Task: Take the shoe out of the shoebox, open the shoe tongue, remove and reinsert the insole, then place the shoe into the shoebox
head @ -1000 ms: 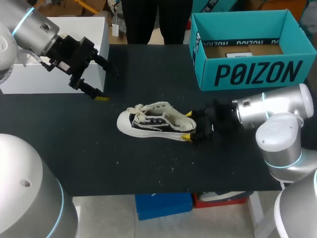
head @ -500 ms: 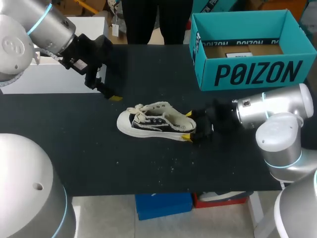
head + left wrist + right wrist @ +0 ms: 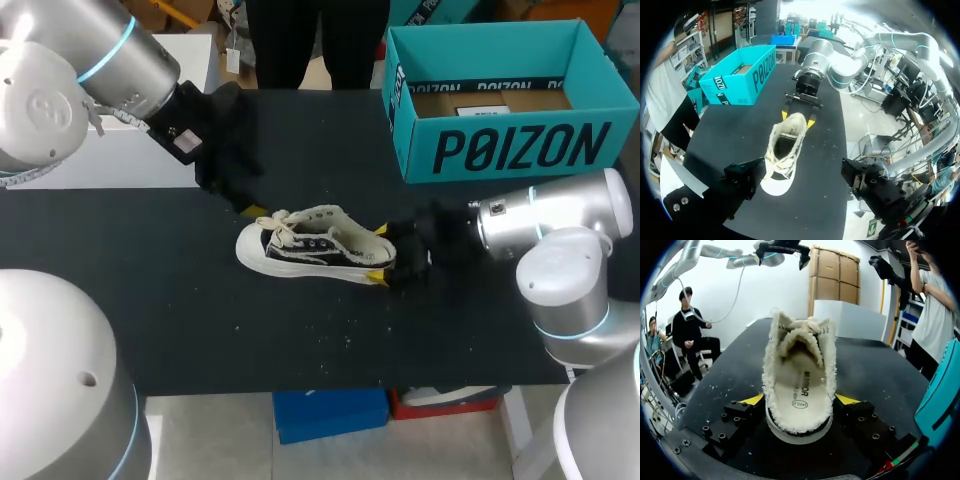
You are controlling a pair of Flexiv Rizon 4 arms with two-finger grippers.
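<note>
The shoe (image 3: 315, 243) is standing upright on its sole near the middle of the black surface (image 3: 300, 330), outside the shoebox (image 3: 510, 150), with its toe pointing toward the left arm. It is showing a low black canvas upper, a white rubber sole and toe cap, cream laces and a thick fleecy cream lining; a pale insole is lying flat inside it. The right hand (image 3: 378, 255) is pinching the heel, one yellow-tipped finger pressing on each side. The left hand (image 3: 245, 205) is hanging well above the level of the toe with its fingers (image 3: 742, 177) spread wide and nothing between them. In the head view only one of its yellow tips is showing, and it appears to be just clear of the laces, though the dark hand is blending into the dark surface there. In the left wrist view its yellow tips are falling out of sight. The shoebox, a teal cardboard rectangle with an open top, is sitting at the far right of the surface, well apart from the shoe. Pale crumbs are speckling the surface in front of the shoe.
</note>
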